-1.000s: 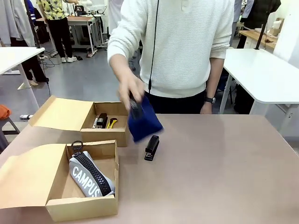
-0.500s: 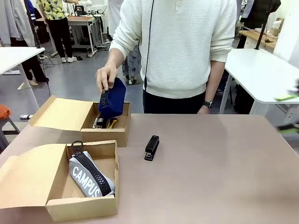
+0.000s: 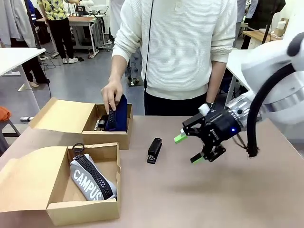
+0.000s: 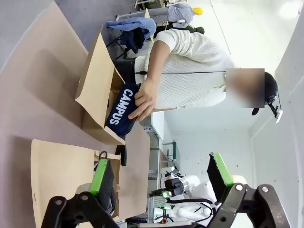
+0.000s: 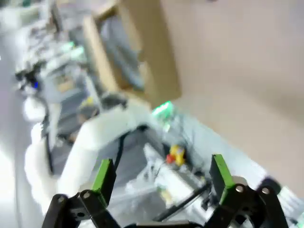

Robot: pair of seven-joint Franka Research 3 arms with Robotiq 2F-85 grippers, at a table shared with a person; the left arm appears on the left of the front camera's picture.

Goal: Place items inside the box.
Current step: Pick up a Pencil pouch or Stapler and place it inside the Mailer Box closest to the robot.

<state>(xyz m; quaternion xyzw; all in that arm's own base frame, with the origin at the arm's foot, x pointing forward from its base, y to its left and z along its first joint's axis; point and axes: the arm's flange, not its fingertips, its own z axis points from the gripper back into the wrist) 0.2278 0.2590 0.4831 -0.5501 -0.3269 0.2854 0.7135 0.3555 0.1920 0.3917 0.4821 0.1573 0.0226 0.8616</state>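
Person's hand (image 3: 112, 93) grips navy zip fabric pencil case (image 3: 119, 113), half down in far brown cardboard box (image 3: 107, 138), upper left; lower end hidden.
Right wrist view blurred. Left wrist view reads "CAMPUS" on case. Right gripper (image 3: 188, 148) wide apart, empty, near small black stapler (image 3: 154, 150).

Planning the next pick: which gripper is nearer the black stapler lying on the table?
Right. The right gripper hovers open beside the black stapler; the left gripper is farther off, across the nearer cardboard box.
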